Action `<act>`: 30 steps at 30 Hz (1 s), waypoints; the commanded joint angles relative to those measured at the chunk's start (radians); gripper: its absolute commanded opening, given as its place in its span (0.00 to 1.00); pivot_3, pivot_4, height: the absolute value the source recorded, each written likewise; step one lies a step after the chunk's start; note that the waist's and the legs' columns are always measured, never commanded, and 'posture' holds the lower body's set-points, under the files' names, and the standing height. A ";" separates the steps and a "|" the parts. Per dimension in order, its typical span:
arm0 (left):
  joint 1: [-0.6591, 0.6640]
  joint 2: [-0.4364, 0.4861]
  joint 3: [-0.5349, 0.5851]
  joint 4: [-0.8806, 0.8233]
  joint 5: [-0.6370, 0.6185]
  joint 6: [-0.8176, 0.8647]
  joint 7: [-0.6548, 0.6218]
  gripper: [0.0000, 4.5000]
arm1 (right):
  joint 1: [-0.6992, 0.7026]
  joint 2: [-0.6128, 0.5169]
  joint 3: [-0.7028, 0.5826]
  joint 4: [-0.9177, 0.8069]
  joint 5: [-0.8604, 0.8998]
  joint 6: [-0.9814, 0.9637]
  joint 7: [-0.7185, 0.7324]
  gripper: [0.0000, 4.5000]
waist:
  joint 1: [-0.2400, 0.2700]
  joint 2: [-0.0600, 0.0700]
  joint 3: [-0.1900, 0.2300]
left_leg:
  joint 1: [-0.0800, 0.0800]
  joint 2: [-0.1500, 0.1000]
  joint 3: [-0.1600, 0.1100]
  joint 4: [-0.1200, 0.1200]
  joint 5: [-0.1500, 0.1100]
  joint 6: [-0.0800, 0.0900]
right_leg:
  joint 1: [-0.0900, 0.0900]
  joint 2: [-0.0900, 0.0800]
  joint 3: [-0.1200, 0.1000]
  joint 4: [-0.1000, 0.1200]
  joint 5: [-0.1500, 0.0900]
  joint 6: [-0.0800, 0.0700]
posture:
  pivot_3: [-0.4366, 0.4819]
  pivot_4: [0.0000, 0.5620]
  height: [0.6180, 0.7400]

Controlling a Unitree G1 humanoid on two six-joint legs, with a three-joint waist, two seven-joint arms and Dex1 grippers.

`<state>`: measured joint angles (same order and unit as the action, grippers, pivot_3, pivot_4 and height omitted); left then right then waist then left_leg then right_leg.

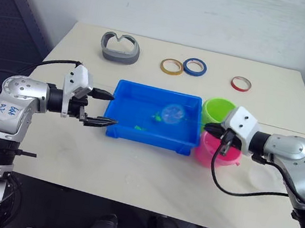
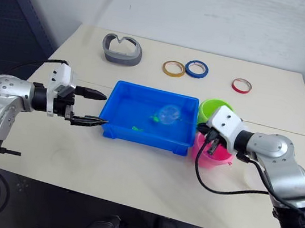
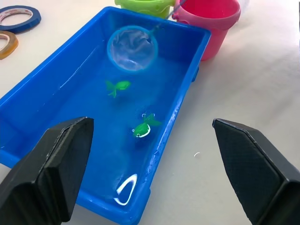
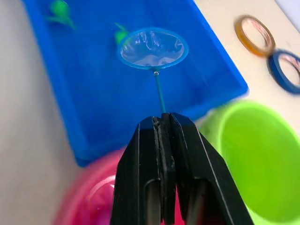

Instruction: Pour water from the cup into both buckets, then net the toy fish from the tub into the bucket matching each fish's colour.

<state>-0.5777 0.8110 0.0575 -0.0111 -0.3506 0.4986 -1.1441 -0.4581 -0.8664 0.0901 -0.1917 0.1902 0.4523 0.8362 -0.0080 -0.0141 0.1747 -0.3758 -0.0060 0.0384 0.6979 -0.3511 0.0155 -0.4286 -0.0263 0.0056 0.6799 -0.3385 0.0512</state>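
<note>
The blue tub (image 1: 143, 136) sits mid-table holding water and two green toy fish (image 3: 117, 86) (image 3: 143, 127). My right gripper (image 4: 164, 118) is shut on the thin handle of the net (image 4: 152, 48). It hangs over the pink bucket (image 1: 208, 154), and the hoop hovers above the tub's far right part. The lime green bucket (image 1: 220, 108) stands just behind the pink one, both against the tub's right end. My left gripper (image 1: 113, 109) is open at the tub's left end, holding nothing. The cup is to the right of the pink bucket, partly hidden by my right arm.
At the back of the table lie a grey curved object (image 1: 119, 49), a yellow tape ring (image 1: 171, 66), a blue tape ring (image 1: 195, 66) and a red tape ring (image 1: 241, 83). The table's front edge (image 1: 144, 204) runs well in front of the tub.
</note>
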 commanded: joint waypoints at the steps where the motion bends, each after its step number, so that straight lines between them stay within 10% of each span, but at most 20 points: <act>1: 0.011 0.019 0.039 -0.060 -0.025 0.014 0.025 0.99 | -0.025 -0.001 0.039 0.039 -0.090 -0.123 0.007 0.00 | -0.004 0.000 0.000 | 0.000 0.000 0.000 0.000 0.000 0.000 | 0.000 0.000 0.000 0.000 0.000 0.000 | 0.48 0.27 1.00; 13: 0.007 0.028 0.040 -0.085 -0.042 0.032 0.056 0.99 | -0.066 0.120 0.117 0.129 -0.182 -0.232 0.024 0.00 | -0.021 0.000 0.000 | 0.001 0.000 0.000 0.000 0.001 -0.001 | 0.000 0.000 0.000 0.001 0.000 0.000 | 0.48 0.27 1.00; 30: -0.027 -0.003 0.031 -0.043 -0.052 -0.005 0.082 0.99 | -0.134 0.294 -0.109 -0.063 0.199 0.457 -0.030 0.00 | -0.019 0.000 0.000 | 0.000 0.000 -0.001 0.000 0.001 -0.001 | 0.000 0.000 0.000 0.003 0.000 0.000 | 0.48 0.27 1.00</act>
<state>-0.5762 0.8128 0.0677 -0.0600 -0.3869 0.5133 -1.0699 -0.5771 -0.5745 0.0243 -0.2041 0.3453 0.8644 0.8188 -0.0266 -0.0141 0.1747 -0.3754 -0.0059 0.0376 0.6975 -0.3506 0.0145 -0.4283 -0.0263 0.0051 0.6823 -0.3385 0.0512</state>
